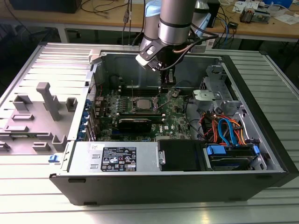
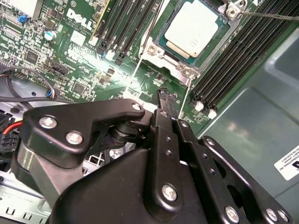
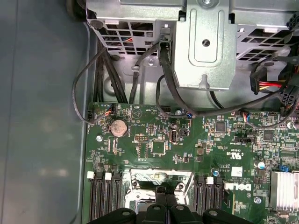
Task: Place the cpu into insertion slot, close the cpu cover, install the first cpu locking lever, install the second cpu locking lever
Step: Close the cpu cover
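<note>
With the cpu (image 2: pixel 192 29) seated in the slot (image 2: pixel 152 50) and the cover (image 2: pixel 218 44) seemingly down, the gripper (image 2: pixel 163 95), pinched shut and empty, hovers beside them, so the lever (image 2: pixel 266 15) step seems in hand, needing a precise press.

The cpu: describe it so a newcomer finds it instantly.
Inside the open computer case, find the green motherboard. Near its middle sits the cpu, a flat square with a plain silver-grey top, unlike the long black memory slots flanking it.
</note>
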Robot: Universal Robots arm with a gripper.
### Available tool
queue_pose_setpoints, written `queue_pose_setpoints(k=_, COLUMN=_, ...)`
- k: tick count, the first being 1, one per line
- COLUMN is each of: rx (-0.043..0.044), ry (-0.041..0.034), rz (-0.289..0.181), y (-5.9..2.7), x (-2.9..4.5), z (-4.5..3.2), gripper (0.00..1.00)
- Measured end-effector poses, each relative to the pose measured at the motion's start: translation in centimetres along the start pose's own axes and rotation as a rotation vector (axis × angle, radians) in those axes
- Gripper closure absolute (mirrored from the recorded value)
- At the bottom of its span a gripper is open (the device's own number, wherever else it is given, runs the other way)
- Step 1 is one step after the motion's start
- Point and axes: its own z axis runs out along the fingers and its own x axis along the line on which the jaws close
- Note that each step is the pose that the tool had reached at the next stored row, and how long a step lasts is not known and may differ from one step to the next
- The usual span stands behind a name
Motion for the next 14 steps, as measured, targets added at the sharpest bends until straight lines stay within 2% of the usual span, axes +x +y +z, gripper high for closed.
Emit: queue_pose_setpoints(k=14, rx=0.0000, ry=0.0000, rz=0.000, y=0.58, x=-0.03, z=0.00, gripper=0.89)
